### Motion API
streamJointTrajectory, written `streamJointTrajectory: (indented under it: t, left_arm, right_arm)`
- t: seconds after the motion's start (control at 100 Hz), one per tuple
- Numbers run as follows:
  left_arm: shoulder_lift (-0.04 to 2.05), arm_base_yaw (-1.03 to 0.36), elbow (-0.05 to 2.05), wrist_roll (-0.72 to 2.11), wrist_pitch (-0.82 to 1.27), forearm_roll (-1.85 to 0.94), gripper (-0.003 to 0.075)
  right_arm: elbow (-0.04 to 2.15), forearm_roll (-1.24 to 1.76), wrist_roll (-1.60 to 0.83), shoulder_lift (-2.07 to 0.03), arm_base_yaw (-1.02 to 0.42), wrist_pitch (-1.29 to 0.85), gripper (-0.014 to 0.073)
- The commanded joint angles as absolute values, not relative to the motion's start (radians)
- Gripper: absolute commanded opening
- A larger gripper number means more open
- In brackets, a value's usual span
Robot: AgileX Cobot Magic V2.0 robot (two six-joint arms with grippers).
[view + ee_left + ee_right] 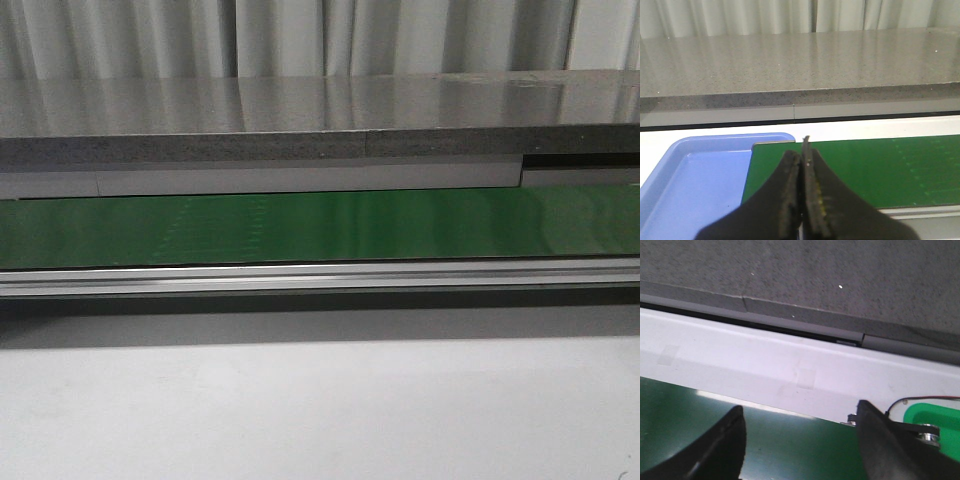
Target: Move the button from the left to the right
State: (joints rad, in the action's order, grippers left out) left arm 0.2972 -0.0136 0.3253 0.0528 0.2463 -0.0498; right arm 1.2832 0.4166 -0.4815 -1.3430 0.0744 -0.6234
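The button is in the right wrist view. My left gripper (803,152) is shut with nothing between its black fingers; it hangs over the near end of the green conveyor belt (880,170), next to the edge of a blue tray (695,190). My right gripper (799,412) is open and empty, its two black fingers spread wide over the green belt (790,445). Neither gripper shows in the front view, where the green belt (320,228) runs across the middle.
A grey stone-like counter (320,120) lies behind the belt, with curtains behind it. An aluminium rail (320,277) borders the belt's near side. A white table surface (320,410) is in front. The metal button with red and black wires (935,425) sits by the right gripper.
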Motion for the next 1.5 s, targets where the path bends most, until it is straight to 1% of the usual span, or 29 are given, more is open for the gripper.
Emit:
streamJointTrajectory:
  t: [0.0,0.25,0.45,0.58,0.79,0.93,1.02,1.12,1.19,1.4,1.49]
  left_arm:
    - [0.306,-0.02,0.352,0.044,0.171,-0.058,-0.002]
    - [0.306,-0.02,0.352,0.044,0.171,-0.058,-0.002]
    - [0.306,-0.02,0.352,0.044,0.171,-0.058,-0.002]
    - [0.306,-0.02,0.352,0.044,0.171,-0.058,-0.002]
    - [0.306,-0.02,0.352,0.044,0.171,-0.058,-0.002]
    - [0.306,-0.02,0.352,0.044,0.171,-0.058,-0.002]
    - [0.306,-0.02,0.352,0.044,0.171,-0.058,-0.002]
    - [0.306,-0.02,0.352,0.044,0.171,-0.058,-0.002]
    - [0.306,-0.02,0.352,0.044,0.171,-0.058,-0.002]
    - [0.306,-0.02,0.352,0.044,0.171,-0.058,-0.002]
    - [0.306,-0.02,0.352,0.044,0.171,-0.058,-0.002]
  right_arm:
    - [1.251,0.442,-0.477,-1.243,0.045,-0.532,0.048]
    - [0.953,0.451,-0.477,-0.987,-0.04,-0.293,0.048]
    - [0.703,0.465,-0.477,-0.771,-0.061,-0.2,0.048]
    - [0.567,0.473,-0.477,-0.633,-0.061,-0.183,0.048]
    - [0.425,0.517,-0.477,-0.465,-0.057,-0.195,0.0478]
    - [0.362,0.517,-0.477,-0.411,-0.049,-0.195,0.0478]
    - [0.345,0.517,-0.477,-0.406,-0.048,-0.177,0.0461]
    - [0.345,0.517,-0.478,-0.406,-0.048,-0.176,0.0398]
    - [0.345,0.517,-0.478,-0.406,-0.048,-0.176,0.0324]
    - [0.345,0.517,-0.478,-0.406,-0.048,-0.175,0.0038]
    - [0.345,0.517,-0.478,-0.406,-0.048,-0.175,-0.0062]
